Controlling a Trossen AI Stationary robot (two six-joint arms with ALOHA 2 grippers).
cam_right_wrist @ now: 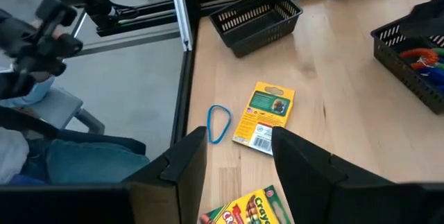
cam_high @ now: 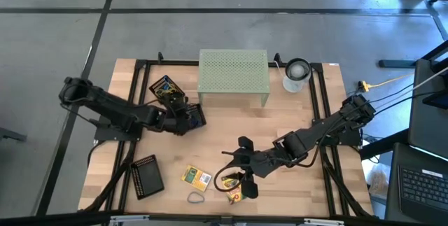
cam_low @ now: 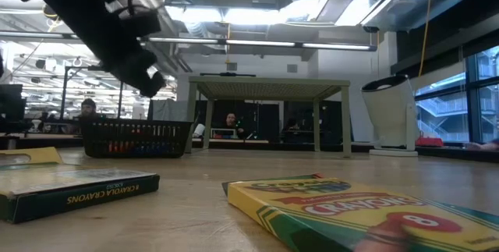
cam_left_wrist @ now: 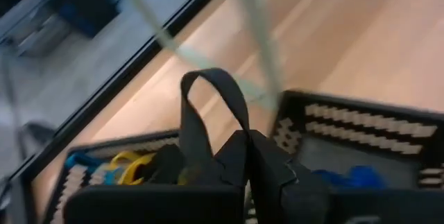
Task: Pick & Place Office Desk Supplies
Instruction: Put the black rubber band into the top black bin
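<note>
My left gripper (cam_high: 183, 117) hovers over two black mesh trays at the table's far left, one (cam_high: 164, 89) holding coloured bands, the other (cam_high: 196, 116) red, green and blue ones. It is shut on a black looped clip (cam_left_wrist: 208, 99). My right gripper (cam_high: 238, 177) is open above a crayon box (cam_right_wrist: 243, 209) that lies flat near the table's near edge. Its fingers (cam_right_wrist: 187, 165) hang well above the box without touching it. A second crayon box (cam_right_wrist: 264, 116) lies flat beside a blue rubber band (cam_right_wrist: 218, 123). A third tray (cam_right_wrist: 257, 16) looks empty. My left gripper pinches the black clip between its two fingers (cam_left_wrist: 270, 175) at the clip's lower end. The loop (cam_left_wrist: 201, 85) stands clear beyond the fingertips. The clip is lifted clear, above the gap between the two trays. The fingers themselves hide the exact place of contact.
A pale green perforated riser (cam_high: 233, 75) stands at the far edge, with a white-grey cylinder (cam_high: 296, 74) to its right. A black frame rail (cam_high: 325, 107) runs round the table. Bare wood lies in the middle (cam_high: 231, 124). People sit in the room behind (cam_low: 87, 110).
</note>
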